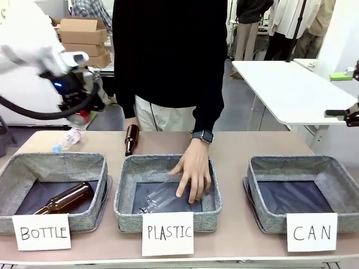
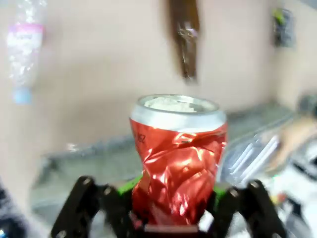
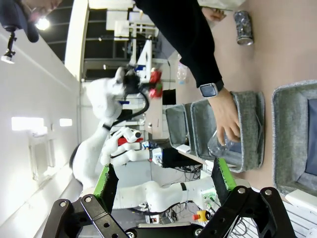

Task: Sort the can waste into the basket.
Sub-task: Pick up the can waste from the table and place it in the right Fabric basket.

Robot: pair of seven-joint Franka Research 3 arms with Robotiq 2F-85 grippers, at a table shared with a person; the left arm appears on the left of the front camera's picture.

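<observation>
Pads of the left gripper [image 2: 174,194] are clamped on the crushed red can [image 2: 178,148], upright, rim up. That arm hangs raised over the table's far-left corner, behind the BOTTLE basket [image 1: 56,158]. The CAN basket [image 1: 291,161] lies near right, beyond the PLASTIC basket [image 1: 126,210], where the person's hand [image 1: 193,171] rests. Right gripper [image 3: 163,181] stands released, nearer that basket. The silver can [image 3: 242,27] sits on the far tabletop.

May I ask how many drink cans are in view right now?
2. The red can is clamped in the left gripper; the silver can sits on the table. Others may be hidden.
</observation>
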